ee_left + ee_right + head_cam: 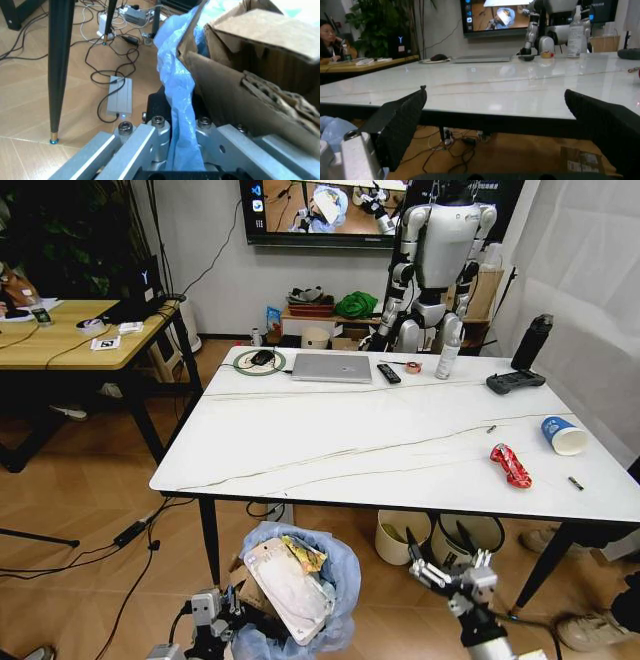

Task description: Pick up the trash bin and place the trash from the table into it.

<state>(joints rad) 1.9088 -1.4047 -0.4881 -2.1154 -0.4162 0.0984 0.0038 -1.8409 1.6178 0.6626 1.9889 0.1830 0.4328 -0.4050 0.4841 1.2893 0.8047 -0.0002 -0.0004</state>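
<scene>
Bin: the trash bin (300,595) sits low at the near edge, in front of the desk (400,440), its blue bag puffed over the rim and already stuffed with torn cardboard (260,75), a clear flat pack (290,585) and a yellow wrapper (305,553).
Left claw: the left claw (215,620) is at the bin's near-left side, pressed together on a fold of the blue bag (177,97) that runs between its metal fingers (135,144) in the left wrist view.
Right claw: the right claw (450,575) hangs spread and empty near the desk's near edge, right of the bin, level with the desktop in its own wrist view.
Trash left: a crushed red can (511,465) and a blue-white paper cup (563,435) lie on the right part of the desk, with two small dark scraps (576,483) near them.
Not trash: a silver laptop (332,367) and a black remote (389,373) sit at the far edge.
Progress: most litter seems binned; the right-side pieces remain.
Risk, grip: the left hold looks to be on thin bag film, not the rigid rim, so the bag may stretch or tear, or the bin may tilt.
Risk, overfill: the cardboard and flat pack stand proud of the rim and could tip out if the bin tilts.
Risk, reach: the cup lies on its side and may roll away when nudged.
</scene>
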